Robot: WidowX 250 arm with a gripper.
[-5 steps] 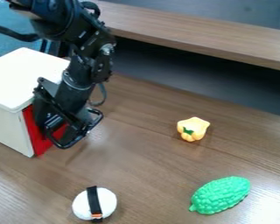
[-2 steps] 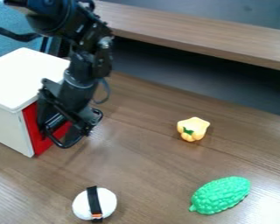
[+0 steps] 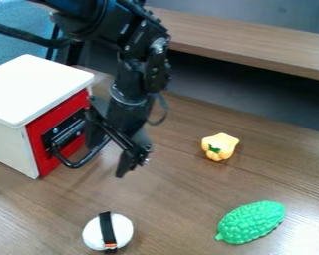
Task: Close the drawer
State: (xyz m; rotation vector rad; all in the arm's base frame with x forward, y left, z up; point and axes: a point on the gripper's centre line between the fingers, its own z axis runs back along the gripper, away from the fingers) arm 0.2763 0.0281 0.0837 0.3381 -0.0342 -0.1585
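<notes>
Brown wood grain runs across the desk (image 3: 189,199), with a raised wooden ledge (image 3: 255,47) behind it. From the fixed camera, the drawer (image 3: 48,128) is at the left, its red front apparently flush with the white cabinet (image 3: 36,84); its black handle (image 3: 74,166) juts out. Judging by that fit, the closing looks done or very nearly so, though a thin remaining gap would be hard to rule out behind the arm (image 3: 132,74). The end effector (image 3: 123,162) hangs beside the handle; it is spread wide, but I cannot tell whether it touches the handle. Probably only moving clear remains. The yellow pepper (image 3: 220,147), green bumpy vegetable (image 3: 252,222) and black-banded white toy (image 3: 123,230) lie apart from the cabinet.
</notes>
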